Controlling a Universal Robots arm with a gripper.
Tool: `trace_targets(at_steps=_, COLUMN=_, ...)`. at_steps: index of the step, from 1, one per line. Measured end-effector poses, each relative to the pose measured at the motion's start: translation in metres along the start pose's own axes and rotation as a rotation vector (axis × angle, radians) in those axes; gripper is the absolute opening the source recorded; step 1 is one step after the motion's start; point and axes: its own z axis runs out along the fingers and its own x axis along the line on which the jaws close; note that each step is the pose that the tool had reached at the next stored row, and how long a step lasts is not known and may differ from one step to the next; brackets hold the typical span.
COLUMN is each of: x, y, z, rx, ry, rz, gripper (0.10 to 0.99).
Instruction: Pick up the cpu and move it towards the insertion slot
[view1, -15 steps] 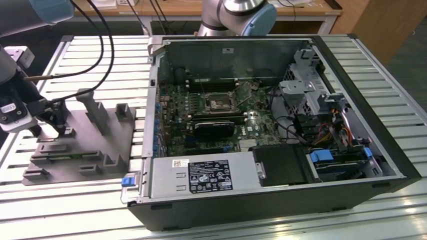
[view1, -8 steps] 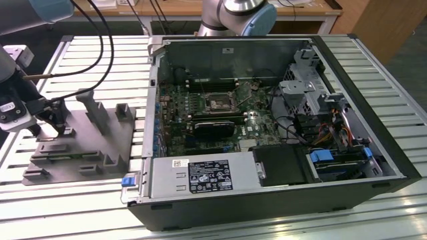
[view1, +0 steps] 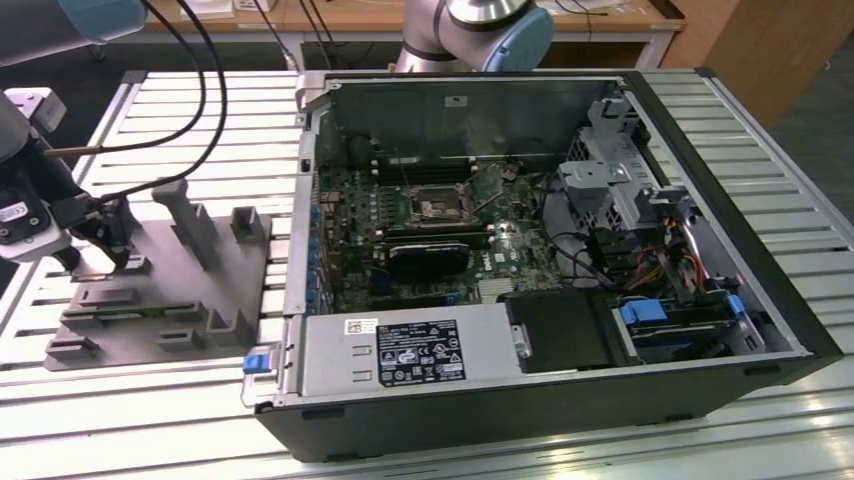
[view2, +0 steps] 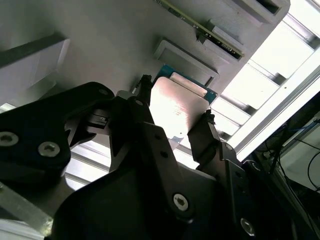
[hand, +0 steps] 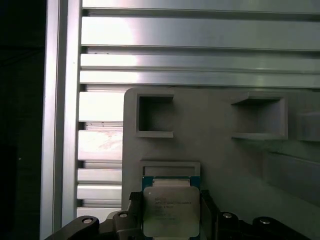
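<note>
The arm (view1: 24, 160) at nine o'clock in the exterior view is grey and white, with a pale blue joint cap (view1: 87, 15) and black cables (view1: 203, 90). Its pincer (view2: 176, 100) is matt black with angular links and silver screws (view2: 180, 201).

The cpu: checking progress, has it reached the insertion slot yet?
No, the cpu sits at the grey fixture block, with no socket around it.

One arm (view1: 24, 195) comes in at the exterior view's left, wrist tipped downward, gripper (view1: 114, 260) hanging low. In the second wrist view, dark fingers (view2: 202, 137) press opposite edges of the cpu (view2: 175, 107).
</note>
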Motion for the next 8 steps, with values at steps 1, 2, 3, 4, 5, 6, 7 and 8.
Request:
trace_targets(at_steps=1, x=0.0000, y=0.0000, z=-0.0003, rx=0.000, ry=0.0001, rz=0.000, gripper=0.545)
trace_targets(at_steps=2, x=0.0000, y=0.0000, z=-0.0007, rx=0.000, ry=0.0001, rz=0.000, gripper=0.545)
trace_targets(at_steps=3, x=0.0000, y=0.0000, z=-0.0011, rx=0.000, ry=0.0001, rz=0.000, gripper=0.545)
trace_targets(at_steps=4, x=0.0000, y=0.0001, z=-0.0015, rx=0.000, ry=0.0001, rz=0.000, gripper=0.545)
trace_targets(at_steps=5, x=0.0000, y=0.0001, z=-0.0020, rx=0.000, ry=0.0001, rz=0.000, gripper=0.545)
trace_targets(at_steps=6, x=0.0000, y=0.0001, z=-0.0023, rx=0.000, ry=0.0000, rz=0.000, gripper=0.545)
trace_targets(at_steps=7, x=0.0000, y=0.0001, z=-0.0026, rx=0.000, ry=0.0000, rz=0.000, gripper=0.545)
trace_targets(at_steps=8, x=0.0000, y=0.0001, z=-0.0029, rx=0.000, ry=-0.0001, rz=0.000, gripper=0.545)
